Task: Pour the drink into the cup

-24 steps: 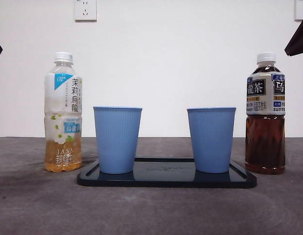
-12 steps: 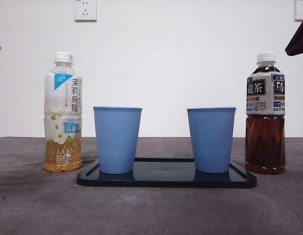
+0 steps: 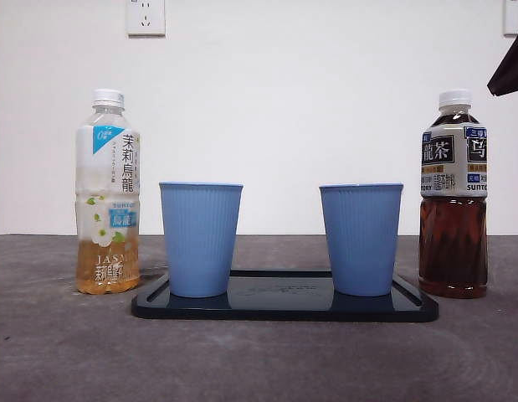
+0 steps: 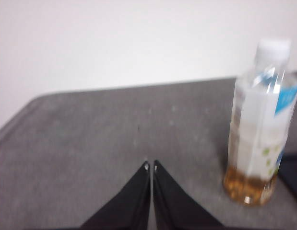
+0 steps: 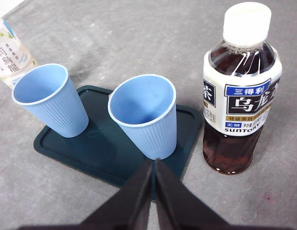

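The right pincer hangs above the bench with its two black jaws pressed together, holding nothing. Just off to one side of it stands the dark oolong tea plastic bottle with a white cap, upright, its long axis vertical, cap on. Directly ahead of the jaws is the nearer ribbed blue plastic cup, empty, on the dark rectangular tray, with a second blue cup further along. The left pincer, also closed and empty, sits near the pale jasmine tea bottle. The right arm looks best placed for the dark bottle.
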Action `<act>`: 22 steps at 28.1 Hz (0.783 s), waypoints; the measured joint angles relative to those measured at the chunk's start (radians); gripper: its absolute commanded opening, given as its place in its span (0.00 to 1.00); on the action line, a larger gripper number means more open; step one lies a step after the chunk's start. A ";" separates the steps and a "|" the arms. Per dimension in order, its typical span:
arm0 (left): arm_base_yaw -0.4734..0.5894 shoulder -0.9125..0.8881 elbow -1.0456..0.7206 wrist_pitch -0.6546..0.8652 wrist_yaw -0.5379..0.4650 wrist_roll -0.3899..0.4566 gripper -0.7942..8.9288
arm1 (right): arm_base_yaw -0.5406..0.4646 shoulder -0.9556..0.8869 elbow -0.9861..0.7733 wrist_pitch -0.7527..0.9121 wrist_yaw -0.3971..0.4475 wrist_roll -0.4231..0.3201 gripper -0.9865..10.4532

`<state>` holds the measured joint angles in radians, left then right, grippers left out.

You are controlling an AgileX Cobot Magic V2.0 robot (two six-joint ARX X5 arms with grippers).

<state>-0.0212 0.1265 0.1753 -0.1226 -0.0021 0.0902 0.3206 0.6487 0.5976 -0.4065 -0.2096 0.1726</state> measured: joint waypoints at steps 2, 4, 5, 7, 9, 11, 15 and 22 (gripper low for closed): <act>0.007 -0.035 -0.056 -0.002 0.000 0.009 0.09 | 0.000 0.000 0.000 0.000 0.000 0.000 0.09; 0.008 -0.063 -0.098 -0.001 0.000 0.020 0.09 | 0.000 0.000 0.000 0.000 0.000 0.000 0.09; 0.008 -0.075 -0.118 -0.001 0.000 0.024 0.09 | 0.000 0.000 0.000 0.000 0.000 0.000 0.09; 0.008 -0.096 -0.143 -0.018 0.000 0.025 0.09 | 0.000 0.000 0.000 0.000 0.000 0.000 0.09; 0.008 -0.124 -0.143 -0.052 0.000 0.027 0.09 | 0.000 0.000 0.000 0.000 0.000 0.000 0.09; 0.008 -0.121 -0.143 -0.061 0.000 0.028 0.09 | 0.000 -0.001 0.000 0.000 0.000 0.000 0.09; 0.008 -0.122 -0.143 -0.061 0.000 0.027 0.09 | 0.000 -0.001 0.000 0.001 0.000 0.000 0.09; 0.008 -0.122 -0.143 -0.061 0.000 0.027 0.09 | 0.000 -0.001 0.000 0.001 0.000 0.000 0.09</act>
<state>-0.0132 0.0044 0.0322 -0.1833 -0.0025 0.1177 0.3206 0.6479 0.5976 -0.4053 -0.2096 0.1726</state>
